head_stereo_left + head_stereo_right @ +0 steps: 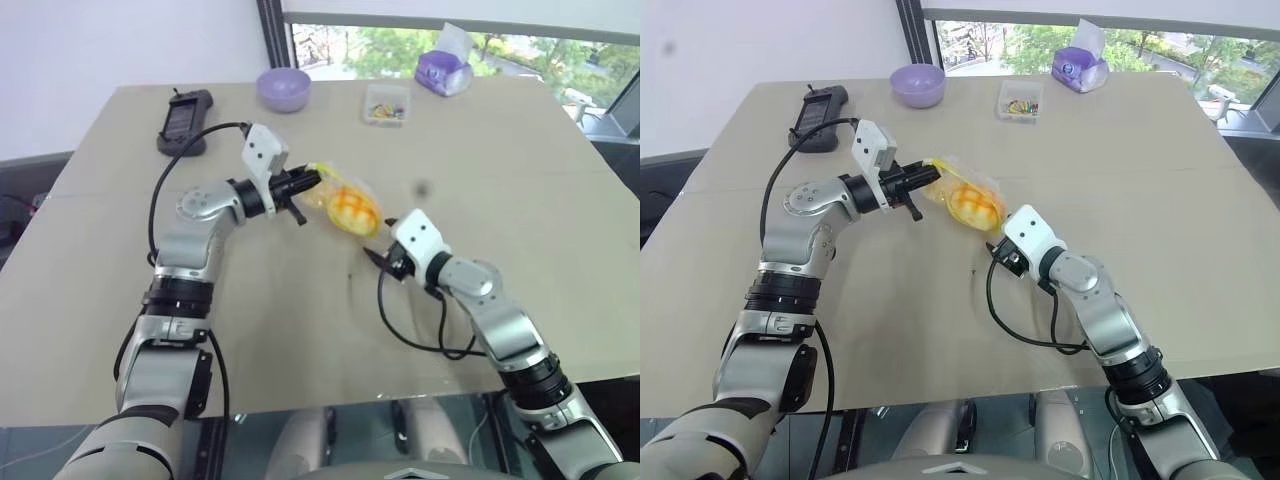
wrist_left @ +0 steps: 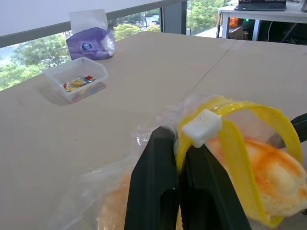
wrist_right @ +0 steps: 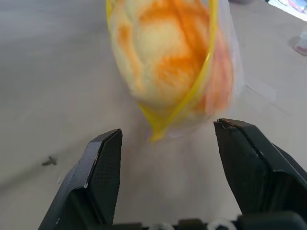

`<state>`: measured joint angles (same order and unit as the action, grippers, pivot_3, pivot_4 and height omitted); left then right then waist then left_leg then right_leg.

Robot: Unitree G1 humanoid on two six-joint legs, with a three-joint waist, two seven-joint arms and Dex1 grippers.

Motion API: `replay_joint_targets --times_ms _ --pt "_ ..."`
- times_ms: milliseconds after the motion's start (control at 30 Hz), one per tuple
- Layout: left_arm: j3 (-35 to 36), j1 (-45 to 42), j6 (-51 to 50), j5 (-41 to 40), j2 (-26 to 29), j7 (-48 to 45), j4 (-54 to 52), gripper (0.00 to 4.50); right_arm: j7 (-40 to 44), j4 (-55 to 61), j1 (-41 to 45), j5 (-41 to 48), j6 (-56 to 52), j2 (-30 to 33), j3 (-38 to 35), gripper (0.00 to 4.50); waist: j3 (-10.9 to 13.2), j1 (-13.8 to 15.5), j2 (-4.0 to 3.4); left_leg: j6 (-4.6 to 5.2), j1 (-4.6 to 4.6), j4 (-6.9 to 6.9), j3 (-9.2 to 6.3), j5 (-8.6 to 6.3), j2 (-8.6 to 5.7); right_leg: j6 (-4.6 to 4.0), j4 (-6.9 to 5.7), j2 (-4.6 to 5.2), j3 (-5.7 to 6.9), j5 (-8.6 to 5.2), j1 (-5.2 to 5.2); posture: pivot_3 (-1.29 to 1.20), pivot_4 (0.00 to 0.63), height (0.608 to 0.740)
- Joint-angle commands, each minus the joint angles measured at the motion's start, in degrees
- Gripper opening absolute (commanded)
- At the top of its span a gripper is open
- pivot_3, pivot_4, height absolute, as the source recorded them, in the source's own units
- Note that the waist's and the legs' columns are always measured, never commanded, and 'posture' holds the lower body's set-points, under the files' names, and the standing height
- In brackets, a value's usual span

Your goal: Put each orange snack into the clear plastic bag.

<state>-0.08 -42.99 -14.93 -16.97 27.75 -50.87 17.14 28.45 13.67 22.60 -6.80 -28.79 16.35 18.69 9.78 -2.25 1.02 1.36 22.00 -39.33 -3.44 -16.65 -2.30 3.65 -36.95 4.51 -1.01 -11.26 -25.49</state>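
The clear plastic bag (image 1: 342, 200), yellow-sealed, is held clear of the table (image 1: 520, 180), its seal edge pinched between the closed fingers of the left gripper (image 2: 178, 158). An orange snack with grid top (image 1: 356, 209) is contained in the bag; a second orange snack (image 2: 115, 206) is glimpsed beside it. The right gripper (image 3: 168, 167) is positioned just below the bag, fingers spread wide, nothing grasped.

Left gripper (image 1: 927, 180) pinched on clear plastic bag (image 1: 965, 195), lifted above table (image 1: 1160, 200); larger orange snack (image 1: 974, 206) inside bag; right gripper (image 1: 995, 250) just below bag, fingers unclear
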Motion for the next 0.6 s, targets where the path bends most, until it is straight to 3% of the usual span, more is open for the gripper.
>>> replay_joint_targets --times_ms 33,267,600 --pt "1.30 -0.42 -0.30 -0.67 -0.17 0.97 -3.07 0.00 -1.54 0.37 0.50 -0.64 -0.16 -1.31 0.29 2.78 0.00 -0.01 0.00 0.00 0.00 0.00 0.00 0.00 0.00 0.00 0.00 0.00 0.00 0.00 0.00 0.00 0.150 0.740" --pt "1.24 0.09 -0.87 -0.70 -0.21 1.34 -4.02 0.00 -2.26 -0.36 0.79 -0.90 0.00 -1.23 -0.71 0.05 0.00 0.02 0.00 0.00 0.00 0.00 0.00 0.00 -0.01 0.00 0.00 0.01 0.00 0.00 0.00 0.00 0.150 0.740" --pt "1.52 0.03 -1.90 -1.15 -0.66 1.77 -4.21 0.00 -2.36 -1.16 0.83 -0.88 0.67 0.08 -1.83 0.05 0.00 0.01 0.00 0.00 0.00 0.00 0.00 0.00 -0.01 0.00 0.00 0.01 0.00 0.00 0.00 0.00 0.150 0.740"
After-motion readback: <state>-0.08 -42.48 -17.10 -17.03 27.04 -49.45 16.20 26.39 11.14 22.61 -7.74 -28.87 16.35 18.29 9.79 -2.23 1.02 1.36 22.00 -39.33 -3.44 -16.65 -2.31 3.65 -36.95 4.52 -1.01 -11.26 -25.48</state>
